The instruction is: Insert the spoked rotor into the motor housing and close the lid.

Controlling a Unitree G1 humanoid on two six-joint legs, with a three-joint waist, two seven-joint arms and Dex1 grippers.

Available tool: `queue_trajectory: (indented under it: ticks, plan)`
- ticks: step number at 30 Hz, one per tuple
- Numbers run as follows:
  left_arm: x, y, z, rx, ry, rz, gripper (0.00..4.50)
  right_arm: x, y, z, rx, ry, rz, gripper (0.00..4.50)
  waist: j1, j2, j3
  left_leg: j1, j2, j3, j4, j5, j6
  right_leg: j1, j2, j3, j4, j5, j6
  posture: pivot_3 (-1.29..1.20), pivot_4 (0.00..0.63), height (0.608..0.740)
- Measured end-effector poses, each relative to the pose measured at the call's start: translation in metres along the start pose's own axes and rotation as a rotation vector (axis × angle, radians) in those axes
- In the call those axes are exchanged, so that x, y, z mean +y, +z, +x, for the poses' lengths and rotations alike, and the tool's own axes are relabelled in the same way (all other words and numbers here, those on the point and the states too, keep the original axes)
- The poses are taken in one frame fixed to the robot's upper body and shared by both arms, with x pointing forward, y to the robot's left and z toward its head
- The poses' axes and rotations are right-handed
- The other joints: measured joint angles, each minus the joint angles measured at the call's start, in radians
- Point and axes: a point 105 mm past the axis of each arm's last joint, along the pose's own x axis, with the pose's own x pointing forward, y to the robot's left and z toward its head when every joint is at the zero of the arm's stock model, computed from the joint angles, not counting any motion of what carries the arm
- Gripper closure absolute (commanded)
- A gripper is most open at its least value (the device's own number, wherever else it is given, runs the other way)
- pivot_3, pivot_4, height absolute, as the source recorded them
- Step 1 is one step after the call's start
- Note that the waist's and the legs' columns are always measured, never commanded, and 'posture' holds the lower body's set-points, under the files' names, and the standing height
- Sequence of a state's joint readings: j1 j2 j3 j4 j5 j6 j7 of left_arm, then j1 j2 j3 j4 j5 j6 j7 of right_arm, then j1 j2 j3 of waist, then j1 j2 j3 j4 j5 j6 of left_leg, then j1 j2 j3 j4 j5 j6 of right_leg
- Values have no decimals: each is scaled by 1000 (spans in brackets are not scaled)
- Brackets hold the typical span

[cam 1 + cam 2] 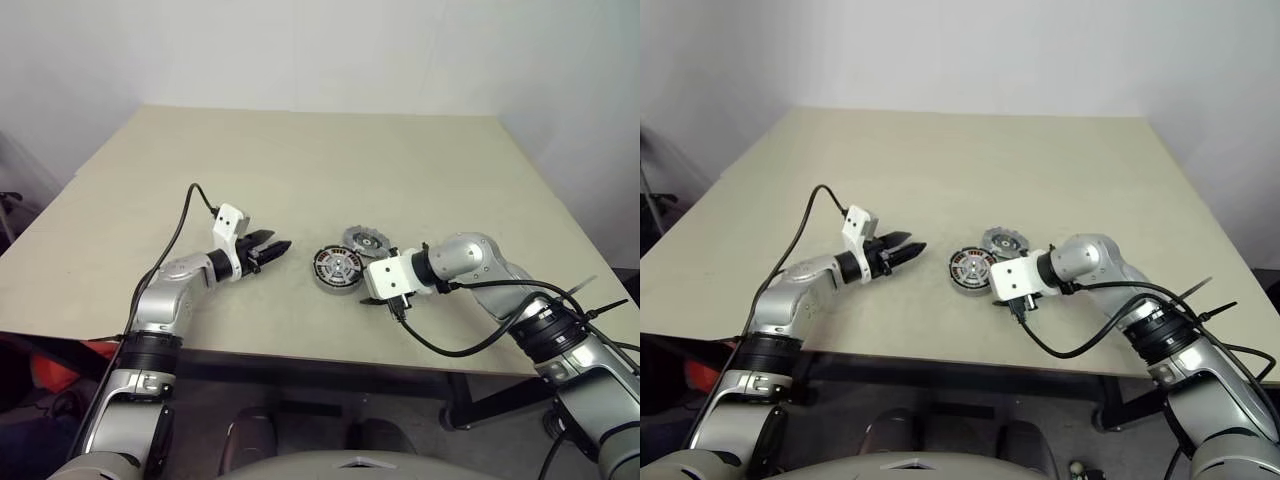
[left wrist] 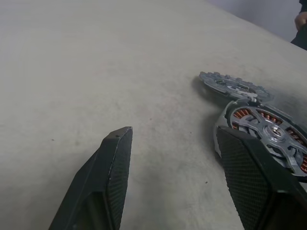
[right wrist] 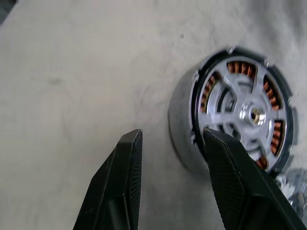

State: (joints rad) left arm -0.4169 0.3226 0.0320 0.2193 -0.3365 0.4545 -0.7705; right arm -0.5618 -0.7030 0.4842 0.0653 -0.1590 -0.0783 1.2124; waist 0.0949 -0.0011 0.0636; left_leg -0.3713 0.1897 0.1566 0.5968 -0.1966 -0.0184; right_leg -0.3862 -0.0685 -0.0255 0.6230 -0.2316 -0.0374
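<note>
Two silver-grey robot arms with black-fingered grippers, lower left and lower right of the head views.

Each arm has rounded silver-grey metal segments joined by black collars, ending in a white block-shaped wrist housing. The left gripper (image 1: 268, 248) and right gripper (image 3: 172, 143) carry tapered black fingers (image 2: 108, 177) with finely cross-hatched inner pads. Black cables loop loosely from each wrist back along the forearm.
</note>
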Motion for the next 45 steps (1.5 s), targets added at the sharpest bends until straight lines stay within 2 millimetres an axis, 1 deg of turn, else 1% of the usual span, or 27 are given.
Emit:
queue_trajectory:
  ticks: [3,9,13,16,22,26,32,35,36,37,45]
  plan:
    - [0,-1,0,1,2,-1,1575,-4,2,3,-5,-11,-2,2448,0,0,0,0,0,0,0,0,0,0,0,0,0,0,0,0,0,740]
    - [0,-1,0,0,13,-2,1575,-5,3,9,-7,-9,6,2448,0,0,0,0,0,0,0,0,0,0,0,0,0,0,0,0,0,740]
    - [-1,-1,0,-2,11,-2,1543,-3,6,15,-20,15,25,3338,0,0,0,0,0,0,0,0,0,0,0,0,0,0,0,0,0,740]
    - [-1,-1,0,-3,14,0,1543,-7,5,13,-4,12,13,3338,0,0,0,0,0,0,0,0,0,0,0,0,0,0,0,0,0,740]
    - [-1,-8,-3,7,23,-11,1543,-7,5,10,3,24,12,3338,0,0,0,0,0,0,0,0,0,0,0,0,0,0,0,0,0,740]
    - [-1,-8,-4,6,25,-9,1543,-8,6,7,3,18,6,3338,0,0,0,1,0,0,0,0,0,0,0,0,0,0,0,0,0,740]
    - [-1,-8,-3,6,28,-9,1543,-8,-1,7,9,3,24,3338,0,0,0,1,0,0,0,0,0,1,0,0,0,0,0,0,0,740]
    - [-1,-8,-3,6,29,-9,1543,-10,1,9,-2,-6,41,3901,-1,0,0,1,0,0,0,0,0,1,0,0,0,0,0,0,0,740]
    - [-1,-8,-4,7,29,-9,1543,-9,1,9,-8,0,47,4250,-1,0,0,2,0,0,0,0,0,1,0,0,0,0,0,0,0,740]
    - [-1,-8,-4,7,31,-8,1543,-9,3,10,-16,5,47,4477,-3,0,0,3,0,0,0,0,0,2,0,0,0,0,0,0,0,740]
    - [0,-8,-3,7,34,-9,1543,-11,1,15,-26,-9,63,4477,-5,0,0,7,0,0,0,1,-2,5,0,0,1,0,0,0,0,740]
